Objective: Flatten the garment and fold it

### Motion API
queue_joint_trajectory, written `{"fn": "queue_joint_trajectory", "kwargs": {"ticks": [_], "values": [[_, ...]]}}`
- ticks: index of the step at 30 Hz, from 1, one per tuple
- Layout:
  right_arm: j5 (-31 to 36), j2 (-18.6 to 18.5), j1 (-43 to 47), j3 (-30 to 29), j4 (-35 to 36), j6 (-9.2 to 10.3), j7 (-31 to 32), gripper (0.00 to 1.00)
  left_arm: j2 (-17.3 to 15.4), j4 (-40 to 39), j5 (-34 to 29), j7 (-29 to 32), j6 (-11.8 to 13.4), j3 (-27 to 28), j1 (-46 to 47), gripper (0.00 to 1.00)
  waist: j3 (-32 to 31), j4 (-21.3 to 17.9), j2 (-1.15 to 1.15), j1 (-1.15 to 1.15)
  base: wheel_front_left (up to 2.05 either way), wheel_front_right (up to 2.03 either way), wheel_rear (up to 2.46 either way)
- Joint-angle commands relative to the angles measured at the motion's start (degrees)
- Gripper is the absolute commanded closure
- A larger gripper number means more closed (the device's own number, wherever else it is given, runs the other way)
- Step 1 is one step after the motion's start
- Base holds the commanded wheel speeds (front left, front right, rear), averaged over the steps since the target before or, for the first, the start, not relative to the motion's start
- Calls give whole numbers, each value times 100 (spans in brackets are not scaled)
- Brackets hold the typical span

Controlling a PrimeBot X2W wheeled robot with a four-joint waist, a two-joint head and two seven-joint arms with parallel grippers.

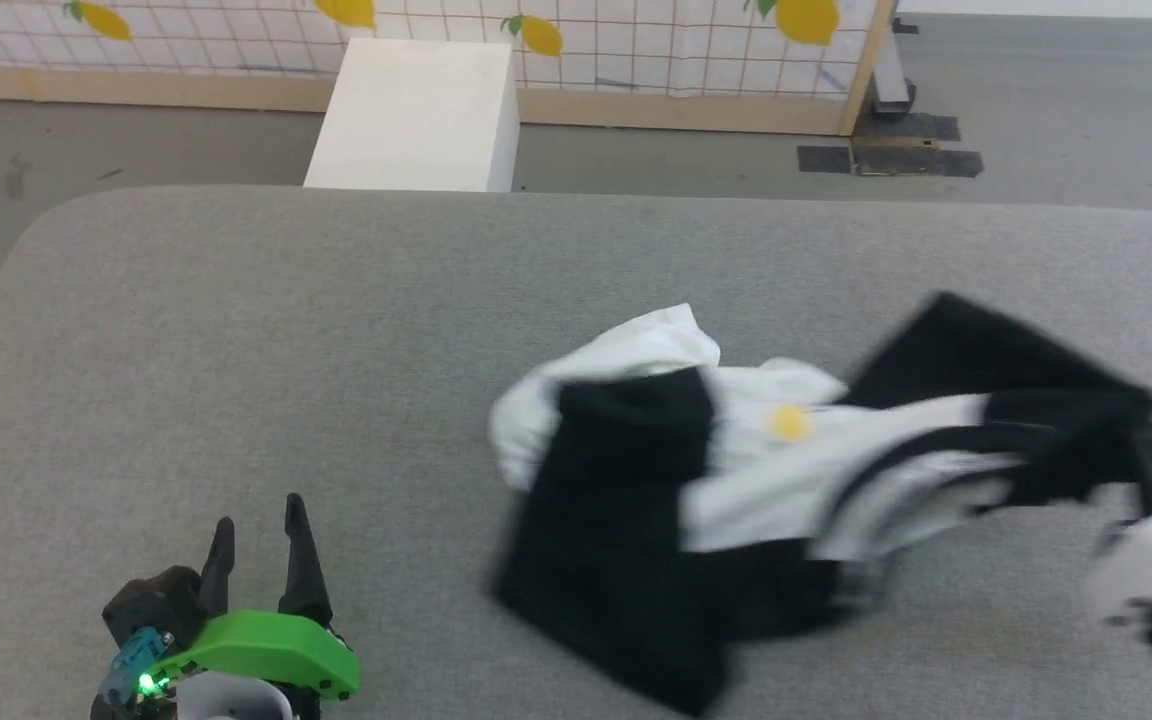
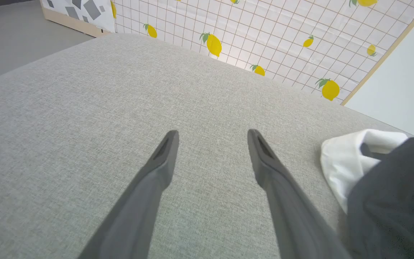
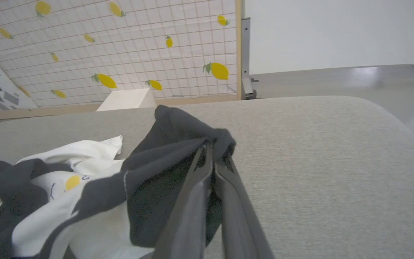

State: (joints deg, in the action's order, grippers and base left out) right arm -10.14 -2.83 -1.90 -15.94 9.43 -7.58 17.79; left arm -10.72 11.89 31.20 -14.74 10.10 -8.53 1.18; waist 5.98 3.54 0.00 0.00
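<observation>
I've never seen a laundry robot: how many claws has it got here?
2. The left gripper stands open above the grey table, left of the garment. The right gripper is shut on the garment's black cloth at its right end.

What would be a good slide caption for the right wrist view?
Right gripper shut on a black fold of the crumpled garment, held well above the grey surface.

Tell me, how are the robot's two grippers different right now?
The left gripper has its fingers spread wide; the right gripper has them pinched shut. The left gripper holds nothing over the grey surface; the right gripper grips the garment by its black cloth. Both have long dark fingers.
</observation>
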Motion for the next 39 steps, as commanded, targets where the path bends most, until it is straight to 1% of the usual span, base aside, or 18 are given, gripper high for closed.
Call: {"fn": "queue_joint_trajectory", "kwargs": {"ticks": [1, 2, 5, 6, 7, 8, 12, 14, 17, 21, 24, 27, 29, 33, 36, 37, 38, 39], "values": [[105, -5, -80, -337, -28, 9, -132, 100, 32, 35, -33, -26, -45, -17, 66, 0, -9, -65, 0, 0, 0, 0, 0], [74, -5, -63, -589, -163, 9, -148, 100, 38, 59, -43, -26, -58, -21, 75, 0, -10, -93, 0, 0, 0, 0, 0], [0, -5, 61, -1055, -732, 9, 6, 100, 65, 90, -69, -26, -72, -48, 93, 0, -10, -155, 0, 0, 0, 0, 0], [-14, -5, 119, -1173, -1006, 9, 115, 56, 56, 123, -70, -26, -96, -53, 107, 0, -6, -177, 0, 0, 0, 0, 0], [-39, -5, 168, -1227, -1223, 9, 232, 31, 51, 152, -67, -26, -123, -56, 125, 0, -6, -189, 0, 0, 0, 0, 0], [-91, -5, 207, -1282, -1400, 9, 327, 0, 48, 186, -71, -26, -154, -74, 143, 0, -12, -205, 0, 0, 0, 0, 0], [-106, -5, 209, -1439, -1600, 9, 99, 0, 80, 233, -82, 4, -228, -190, 191, 0, -28, -266, 0, 0, 0, 0, 0], [-13, -5, 158, -1424, -1488, 9, -266, 0, 145, 198, -63, 75, -290, -299, 221, 0, -31, -296, 0, 0, 0, 0, 0], [155, -5, 114, -1168, -1208, 9, -851, 0, 249, 133, -27, 290, -440, -543, 291, 0, -51, -331, 0, 0, 0, 0, 0], [125, -5, 142, -731, -899, 9, -1303, 0, 429, 93, 75, 988, -795, -1158, 397, 0, -108, -379, 0, 0, 0, 0, 0], [71, -5, 182, -436, -765, 9, -1426, 0, 520, 173, 69, 1700, -891, -1649, 486, 0, -155, -429, 0, 0, 0, 0, 0], [84, -5, 234, -89, -644, 9, -1507, 0, 566, 314, -13, 2345, -753, -1974, 563, 0, -186, -499, 0, 0, 0, 0, 0], [92, -5, 277, 189, -556, 9, -1603, 0, 566, 430, -114, 2827, -535, -2137, 612, 0, -190, -574, 0, 0, 0, 0, 0], [35, -5, 358, 620, -507, 9, -1723, 0, 546, 510, -187, 3413, -224, -2236, 662, 0, -166, -718, 0, 0, 0, 0, 0], [-29, -5, 386, 823, -548, 9, -1737, 0, 485, 530, -176, 3720, -137, -2271, 658, 1, -133, -822, 0, 0, 0, 0, 0], [-64, -5, 375, 859, -567, 9, -1744, 0, 478, 518, -128, 3802, -162, -2278, 646, 54, -121, -848, 0, 0, 0, 0, 0], [-85, -5, 374, 906, -588, 9, -1758, 0, 459, 495, -84, 3882, -214, -2297, 639, 97, -107, -874, 0, 0, 0, 0, 0], [-99, -5, 376, 959, -604, 9, -1763, 0, 424, 461, -63, 3928, -257, -2311, 639, 100, -92, -902, 0, 0, 0, 0, 0]]}}
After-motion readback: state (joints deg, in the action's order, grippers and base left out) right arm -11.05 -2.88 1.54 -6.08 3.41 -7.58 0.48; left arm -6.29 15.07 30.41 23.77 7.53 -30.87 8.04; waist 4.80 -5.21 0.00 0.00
